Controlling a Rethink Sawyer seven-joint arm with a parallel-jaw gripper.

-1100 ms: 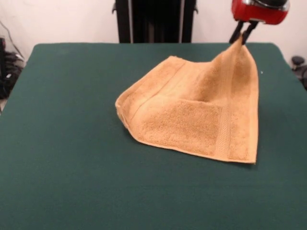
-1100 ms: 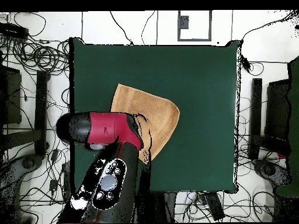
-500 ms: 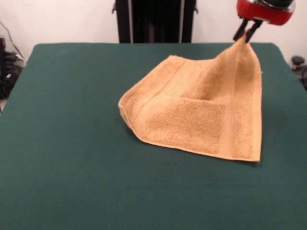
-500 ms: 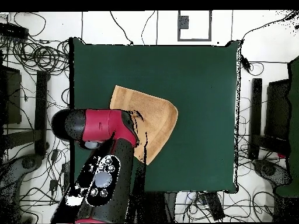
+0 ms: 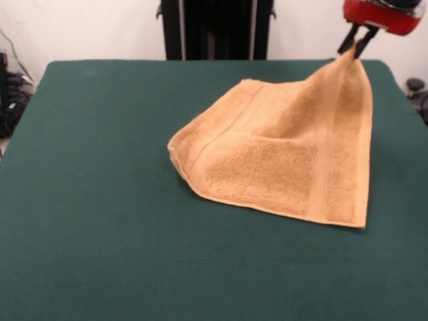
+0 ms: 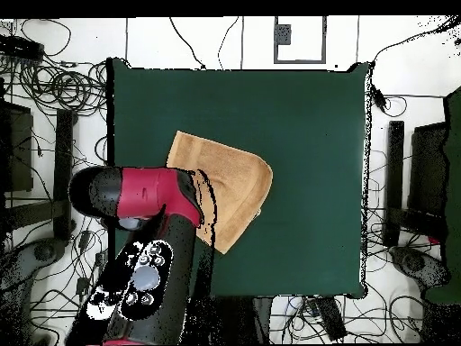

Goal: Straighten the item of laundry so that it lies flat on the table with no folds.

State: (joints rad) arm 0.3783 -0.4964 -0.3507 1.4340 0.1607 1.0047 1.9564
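The gripper (image 5: 356, 47) sits at the top right of the front view, its two dark fingers (image 5: 347, 41) pinched together on one corner of the towel (image 5: 281, 160). That corner is held up above the table (image 5: 93, 200), so the cloth rises from the surface in a taut, tent-like slope toward the gripper.

The rest of the towel rests on the green table, right of centre in the front view. Its lower edge lies flat and runs from a rounded, doubled-over bend at the left to a free corner at the lower right. A fold is visible: a short, soft, curved ridge runs across the middle, where the lifted part meets the part lying down. A woven band runs parallel to the right-hand edge, from the lifted corner down toward the lower right corner.

In the overhead view, the red and black arm (image 6: 153, 225) covers part of the towel (image 6: 236, 185), and the gripper itself is hidden beneath it. The visible cloth lies left of the table's (image 6: 306, 117) centre, well inside all edges.
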